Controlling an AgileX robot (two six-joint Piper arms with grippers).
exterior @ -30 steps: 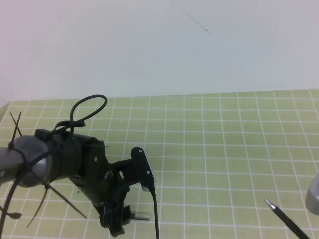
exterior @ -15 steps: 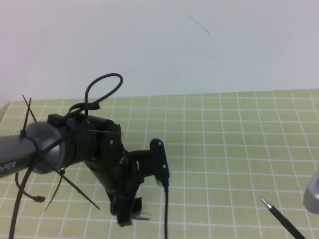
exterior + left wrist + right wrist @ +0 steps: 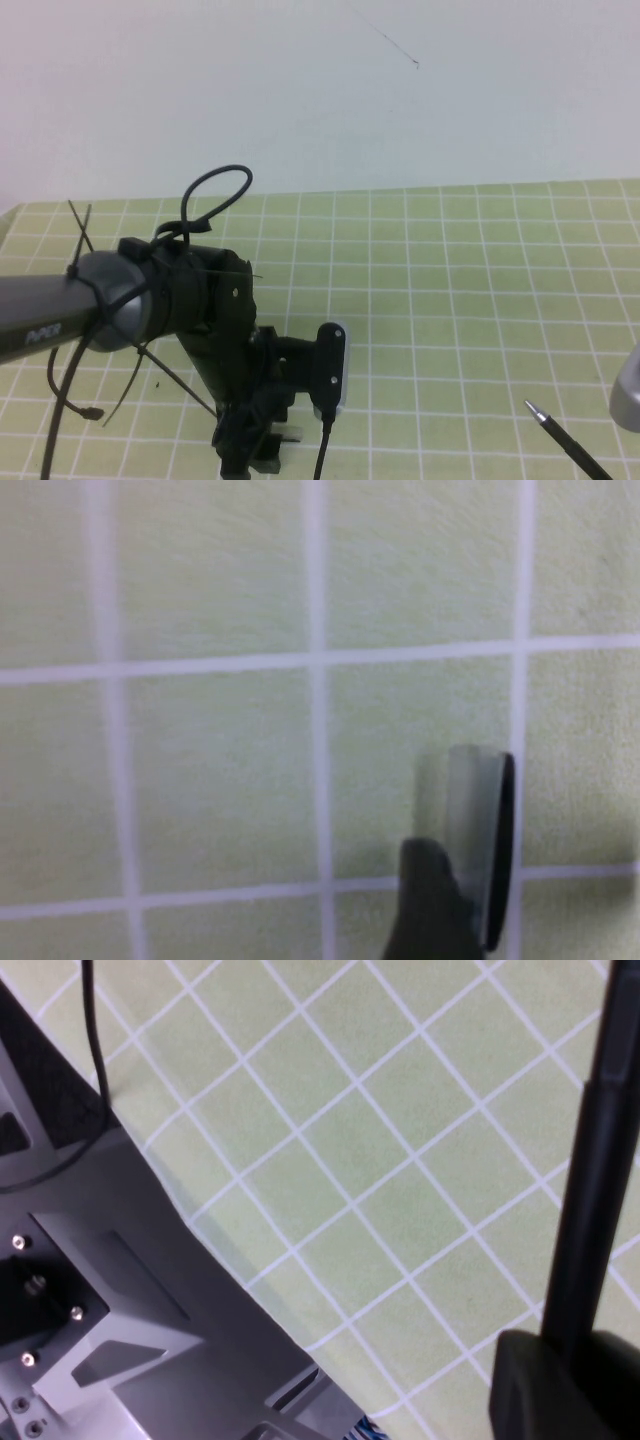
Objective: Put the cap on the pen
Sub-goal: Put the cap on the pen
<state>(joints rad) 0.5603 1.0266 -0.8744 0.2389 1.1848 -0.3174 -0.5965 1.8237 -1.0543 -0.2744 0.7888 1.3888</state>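
Observation:
The pen (image 3: 566,440) is a thin black stick with a silver tip. It juts up-left from the bottom right corner, off the mat. My right gripper (image 3: 560,1365) is shut on the pen (image 3: 600,1160); in the high view only a grey part of the right arm (image 3: 627,393) shows at the edge. The short translucent-grey cap (image 3: 290,436) lies on the mat near the front. My left gripper (image 3: 262,450) reaches down right beside it. In the left wrist view one dark fingertip (image 3: 430,890) overlaps the cap (image 3: 470,820), and the other finger is out of frame.
A green grid mat (image 3: 450,300) covers the table up to a white wall. The left wrist camera (image 3: 330,365) and its black cable (image 3: 322,458) hang just right of the cap. The robot's grey base (image 3: 110,1310) fills one side of the right wrist view.
My left arm has swung right and moved toward the front of the mat, its gripper staying low by the cap. The pen has hardly moved.

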